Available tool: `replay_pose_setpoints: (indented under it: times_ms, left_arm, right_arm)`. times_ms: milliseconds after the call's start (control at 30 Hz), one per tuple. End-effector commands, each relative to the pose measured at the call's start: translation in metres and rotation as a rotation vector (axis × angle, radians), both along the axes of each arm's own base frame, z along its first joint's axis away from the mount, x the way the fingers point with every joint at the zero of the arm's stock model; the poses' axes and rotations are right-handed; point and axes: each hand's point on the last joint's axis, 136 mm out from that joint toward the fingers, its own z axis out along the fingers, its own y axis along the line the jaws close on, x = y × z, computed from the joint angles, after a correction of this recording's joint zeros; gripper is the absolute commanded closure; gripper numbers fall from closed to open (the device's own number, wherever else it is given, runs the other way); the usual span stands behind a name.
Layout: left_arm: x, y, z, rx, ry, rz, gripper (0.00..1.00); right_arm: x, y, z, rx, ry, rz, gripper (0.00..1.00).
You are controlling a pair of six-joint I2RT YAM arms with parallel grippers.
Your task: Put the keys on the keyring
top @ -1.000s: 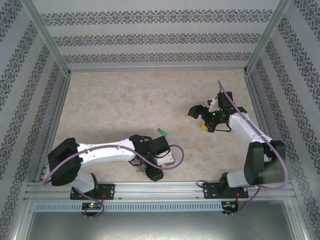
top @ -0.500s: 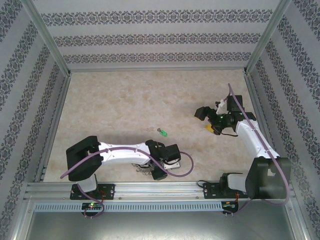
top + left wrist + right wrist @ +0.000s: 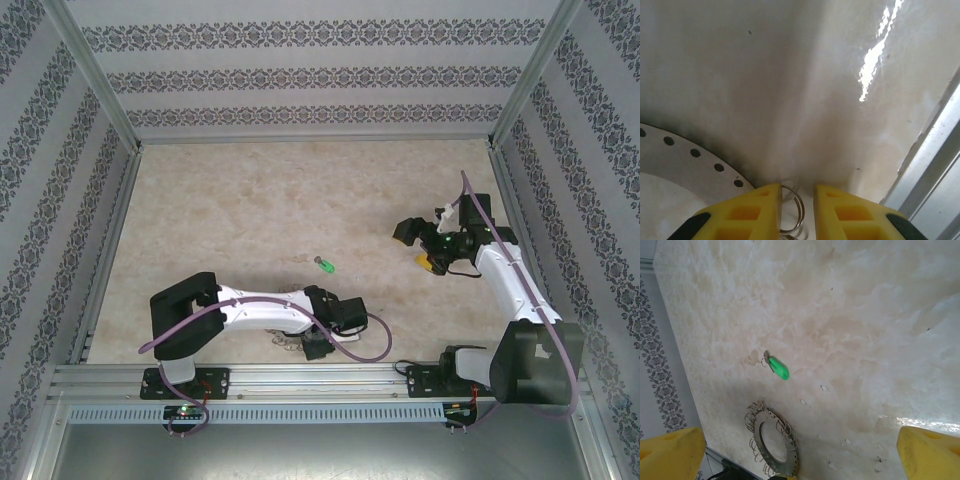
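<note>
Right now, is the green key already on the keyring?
No: in the right wrist view the green key lies on the table, apart from the keyring.

The keyring (image 3: 284, 338) lies at the desk's (image 3: 250, 210) near edge, left of centre; the left gripper (image 3: 312, 345) sits over it, one fringe loop between its fingers; the key (image 3: 323, 264) lies behind the keyring, apart from it; the right gripper (image 3: 420, 248) is right of the key.

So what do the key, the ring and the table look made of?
Key: green head looks plastic, evenly coloured; silvery tip likely metal. Ring: metal, dull grey band fringed with thin wire loops. Table: glossy marble-look surface, glare streak; possibly laminate.
</note>
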Motion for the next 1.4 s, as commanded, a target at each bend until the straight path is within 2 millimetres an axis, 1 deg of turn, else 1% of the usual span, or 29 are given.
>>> replay_pose_setpoints:
  times_ms: [0, 133, 233, 400, 567, 700, 767, 800, 833, 900, 967, 1067, 1300, 1367]
  left_arm:
    - [0.002, 0.006, 0.0, 0.063, -0.033, -0.037, 0.79]
    - [0.009, 0.01, -0.001, 0.096, -0.073, -0.038, 0.82]
    - [0.015, 0.014, 0.001, 0.115, -0.108, -0.04, 0.82]
    - [0.016, 0.011, 0.004, 0.101, -0.123, -0.052, 0.77]
    - [0.018, 0.011, 0.001, 0.117, -0.144, -0.058, 0.77]
    - [0.021, 0.009, 0.001, 0.118, -0.156, -0.047, 0.84]
    - [0.019, 0.007, 0.001, 0.108, -0.145, -0.042, 0.92]
    - [0.018, 0.006, 0.001, 0.102, -0.135, -0.042, 0.97]
    - [0.017, 0.005, 0.001, 0.097, -0.13, -0.041, 1.0]
    - [0.016, 0.004, 0.004, 0.082, -0.125, -0.034, 1.0]
    - [0.018, 0.003, 0.012, 0.053, -0.123, -0.017, 1.0]
    - [0.025, 0.002, 0.028, -0.033, -0.076, 0.064, 1.0]
    - [0.042, -0.002, 0.084, -0.294, 0.049, 0.234, 1.0]
    - [0.047, -0.001, 0.105, -0.376, 0.062, 0.25, 1.0]
  right_arm:
    - [-0.006, 0.0, 0.003, 0.007, -0.004, 0.013, 0.02]
    - [-0.002, -0.001, 0.005, 0.007, -0.01, 0.011, 0.02]
    - [0.002, -0.001, 0.007, 0.006, -0.018, 0.012, 0.02]
    - [0.003, -0.001, 0.006, 0.007, -0.016, 0.017, 0.02]
    - [0.004, -0.001, 0.007, 0.01, -0.021, 0.018, 0.02]
    - [0.005, -0.001, 0.009, 0.008, -0.025, 0.019, 0.02]
    - [0.007, -0.002, 0.011, 0.009, -0.03, 0.019, 0.02]
    - [0.007, -0.002, 0.012, 0.008, -0.033, 0.02, 0.02]
    - [0.007, -0.002, 0.012, 0.008, -0.032, 0.02, 0.02]
    - [0.008, -0.002, 0.014, 0.007, -0.038, 0.021, 0.02]
    - [0.01, -0.002, 0.017, 0.006, -0.048, 0.021, 0.02]
    - [0.011, -0.003, 0.02, 0.003, -0.062, 0.014, 0.02]
    - [0.01, -0.004, 0.024, 0.017, -0.088, -0.008, 0.02]
    - [0.009, -0.004, 0.026, 0.016, -0.099, -0.009, 0.02]
